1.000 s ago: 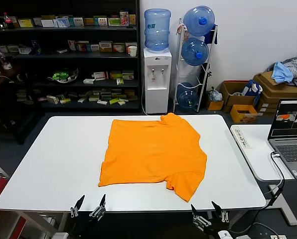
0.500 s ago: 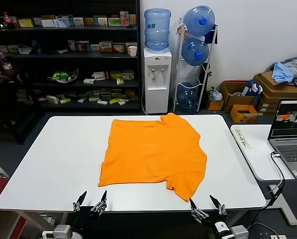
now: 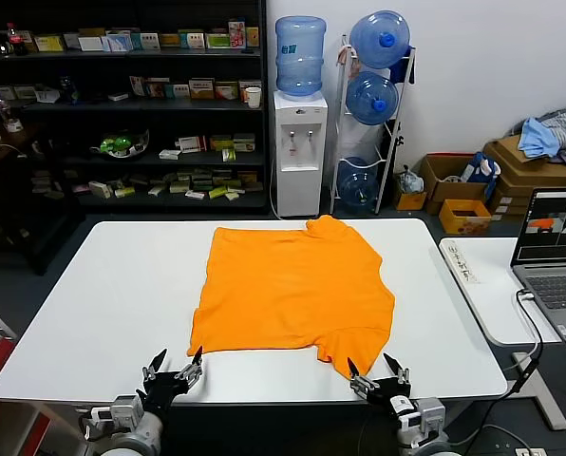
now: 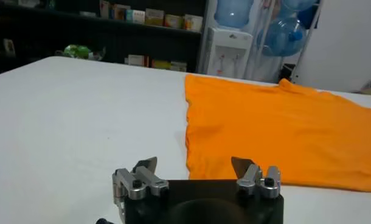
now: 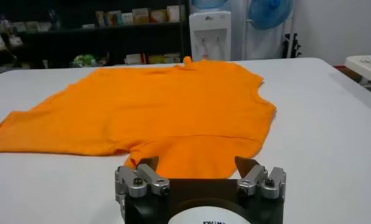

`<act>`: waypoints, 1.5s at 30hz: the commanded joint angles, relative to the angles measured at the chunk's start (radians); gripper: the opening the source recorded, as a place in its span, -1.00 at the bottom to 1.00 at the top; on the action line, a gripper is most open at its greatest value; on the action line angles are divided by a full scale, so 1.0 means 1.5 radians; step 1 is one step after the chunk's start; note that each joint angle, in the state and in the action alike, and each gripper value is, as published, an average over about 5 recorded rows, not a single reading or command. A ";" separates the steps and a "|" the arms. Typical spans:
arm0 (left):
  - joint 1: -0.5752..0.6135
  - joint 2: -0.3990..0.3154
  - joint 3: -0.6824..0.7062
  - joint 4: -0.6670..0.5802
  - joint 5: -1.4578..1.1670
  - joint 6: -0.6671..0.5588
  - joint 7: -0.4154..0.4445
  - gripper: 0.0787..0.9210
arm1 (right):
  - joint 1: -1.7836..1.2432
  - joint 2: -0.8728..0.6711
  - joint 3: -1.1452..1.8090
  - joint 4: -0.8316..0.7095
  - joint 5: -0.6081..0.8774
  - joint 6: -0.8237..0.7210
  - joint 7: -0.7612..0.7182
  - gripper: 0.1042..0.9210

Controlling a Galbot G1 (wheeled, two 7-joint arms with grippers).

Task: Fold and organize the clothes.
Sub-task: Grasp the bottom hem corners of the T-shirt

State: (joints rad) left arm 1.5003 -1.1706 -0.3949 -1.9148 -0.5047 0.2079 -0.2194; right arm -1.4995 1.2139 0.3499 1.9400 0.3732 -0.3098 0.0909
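The orange T-shirt (image 3: 292, 290) lies flat on the white table (image 3: 103, 313), plain side up, no lettering showing. Its near right sleeve hangs toward the front edge. My left gripper (image 3: 177, 366) is open and empty at the table's front edge, just in front of the shirt's near left corner (image 4: 197, 164). My right gripper (image 3: 376, 371) is open and empty at the front edge, just in front of the near sleeve (image 5: 191, 155). The shirt fills the right side of the left wrist view and the left and middle of the right wrist view.
A laptop (image 3: 554, 252) and cable sit on a side table at the right. A water dispenser (image 3: 299, 142), bottle rack and dark shelves (image 3: 122, 104) stand behind the table. Cardboard boxes with a grey-blue cloth heap (image 3: 549, 133) are at far right.
Both grippers have come down slightly and moved forward from the table's front edge toward the shirt's near edge. The shirt has not moved.
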 commanded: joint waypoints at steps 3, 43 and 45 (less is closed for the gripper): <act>-0.039 0.000 0.005 0.043 -0.009 0.012 -0.001 0.77 | 0.036 0.003 -0.021 -0.029 0.000 -0.006 0.002 0.76; -0.023 -0.002 0.037 0.025 -0.022 -0.004 -0.024 -0.95 | -0.050 -0.020 0.001 0.037 0.002 0.013 0.017 -0.95; 0.006 0.011 0.035 -0.012 -0.068 0.008 -0.045 -0.95 | -0.084 -0.038 0.005 0.067 0.013 0.012 0.027 -0.95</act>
State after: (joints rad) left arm 1.4501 -1.1773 -0.3406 -1.8396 -0.5120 0.2030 -0.2477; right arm -1.5805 1.1720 0.3611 1.9931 0.3898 -0.2923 0.1261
